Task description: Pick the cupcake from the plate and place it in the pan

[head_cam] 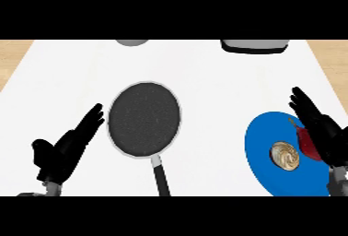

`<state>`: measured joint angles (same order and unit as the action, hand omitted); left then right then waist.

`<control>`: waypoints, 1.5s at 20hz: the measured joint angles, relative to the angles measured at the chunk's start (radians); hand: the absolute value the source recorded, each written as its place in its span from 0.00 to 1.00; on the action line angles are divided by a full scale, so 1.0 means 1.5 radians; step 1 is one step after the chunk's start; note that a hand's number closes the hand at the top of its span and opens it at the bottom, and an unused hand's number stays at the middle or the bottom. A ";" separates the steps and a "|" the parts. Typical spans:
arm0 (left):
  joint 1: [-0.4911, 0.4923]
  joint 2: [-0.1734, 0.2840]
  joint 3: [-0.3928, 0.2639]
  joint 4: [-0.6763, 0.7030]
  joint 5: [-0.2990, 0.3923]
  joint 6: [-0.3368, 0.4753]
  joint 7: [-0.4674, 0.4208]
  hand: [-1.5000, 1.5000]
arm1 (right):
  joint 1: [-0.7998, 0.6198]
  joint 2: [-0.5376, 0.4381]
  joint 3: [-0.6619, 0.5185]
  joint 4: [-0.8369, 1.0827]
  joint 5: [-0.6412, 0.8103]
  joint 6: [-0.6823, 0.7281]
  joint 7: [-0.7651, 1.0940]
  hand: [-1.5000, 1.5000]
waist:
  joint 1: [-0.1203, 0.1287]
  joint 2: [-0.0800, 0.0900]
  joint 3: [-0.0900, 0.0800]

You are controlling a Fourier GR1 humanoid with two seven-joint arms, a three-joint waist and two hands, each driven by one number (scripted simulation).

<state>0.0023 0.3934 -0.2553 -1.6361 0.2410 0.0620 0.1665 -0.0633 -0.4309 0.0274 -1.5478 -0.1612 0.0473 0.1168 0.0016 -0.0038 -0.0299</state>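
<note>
1. Cupcake (pixel 287 156) sits on the blue plate (pixel 262 152) at the bench's (pixel 204 69) right, near plate centre. Swirled top faces up; a red object lies on its right side.
2. Right hand (pixel 316 124) over the plate's right rim, fingers straight and spread, holding nothing. It looks just beside the cupcake, possibly touching the red object; hard to tell from this steep angle.
3. Step in hand, as I judge it: close on the cupcake. Bring the thumb to one side and the fingers to the other, around the cupcake, not down on the swirl.
4. Lift straight up to clear the plate before moving left.
5. Pan (pixel 145 120) lies well left of the plate, handle (pixel 160 177) towards the robot. Aim for the dark middle, not the rim.
6. Left hand (pixel 68 150) rests open at lower left, beside the pan; leave it there.
</note>
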 measured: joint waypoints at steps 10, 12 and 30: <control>-0.055 -0.033 0.095 0.000 0.018 0.087 0.000 0.50 | -0.072 -0.101 -0.079 0.013 -0.112 0.276 -0.215 1.00 | 0.005 0.004 0.021; -0.062 -0.039 0.105 0.005 0.020 0.099 0.000 0.50 | -0.051 -0.141 -0.110 0.036 -0.087 0.327 -0.306 0.00 | -0.003 0.005 0.022; -0.110 -0.049 0.129 0.054 0.020 0.085 -0.002 0.50 | -0.094 -0.358 -0.043 0.184 0.253 0.223 -0.618 0.00 | 0.014 0.007 0.021</control>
<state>-0.1634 0.3197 -0.0613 -1.5550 0.2704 0.1896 0.1628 -0.2045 -0.9681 -0.0370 -1.2724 0.2179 0.3817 -0.8109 0.0230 0.0061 0.0011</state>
